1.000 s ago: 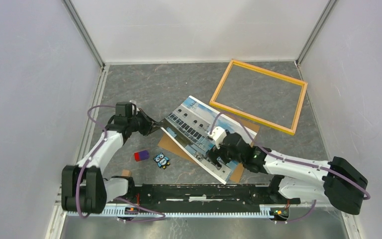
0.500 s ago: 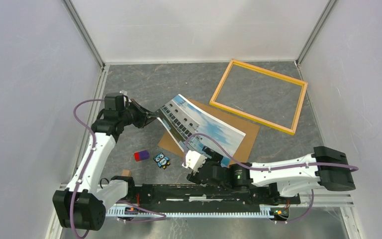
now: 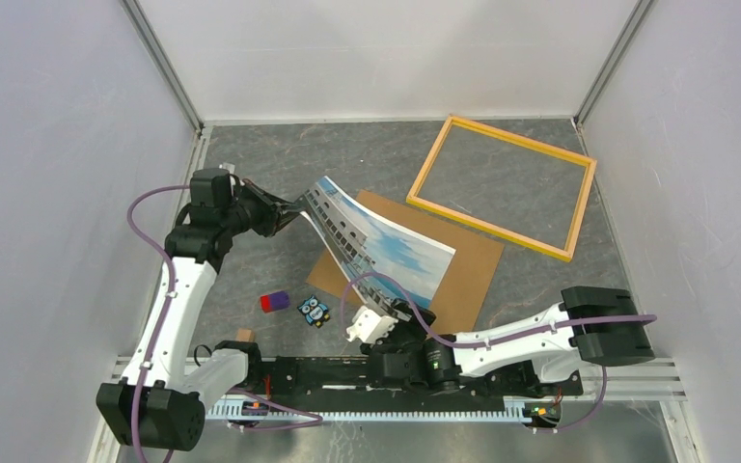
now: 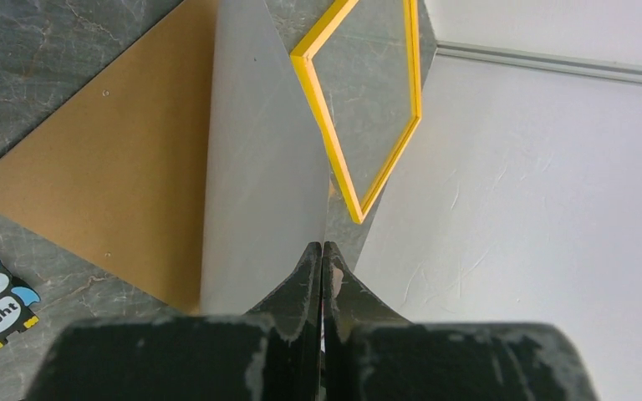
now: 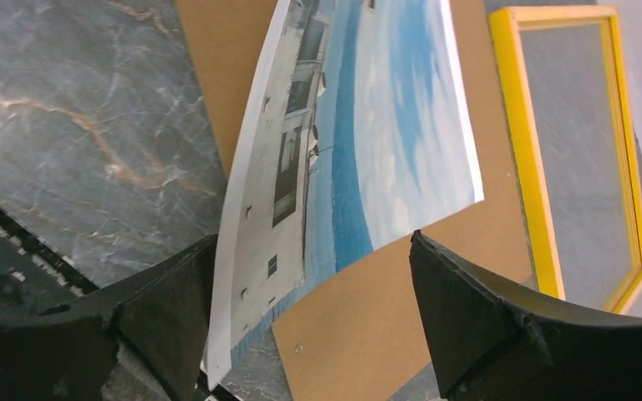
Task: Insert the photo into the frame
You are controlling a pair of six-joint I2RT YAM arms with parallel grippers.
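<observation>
The photo (image 3: 386, 241), a white building under blue sky, is lifted and bowed above the brown backing panel (image 3: 475, 272). My left gripper (image 3: 289, 214) is shut on its far-left corner; the left wrist view shows my left gripper (image 4: 323, 246) closed on the edge of the photo's white back (image 4: 259, 167). My right gripper (image 3: 397, 316) is open at the photo's near edge. In the right wrist view the photo (image 5: 368, 150) passes between the spread fingers of the right gripper (image 5: 311, 238). The yellow frame (image 3: 492, 228) lies empty at the back right, and also shows in both wrist views (image 4: 340, 180) (image 5: 532, 167).
A red and purple block (image 3: 273, 302), an owl card (image 3: 315, 311) and a small wooden block (image 3: 243, 336) lie near the left arm's base. White walls close in the grey marbled floor (image 3: 280, 164) on three sides.
My left gripper has raised the photo's corner almost straight up. My right arm has come off the photo, swung left toward the near edge, and the photo now bows upward.
</observation>
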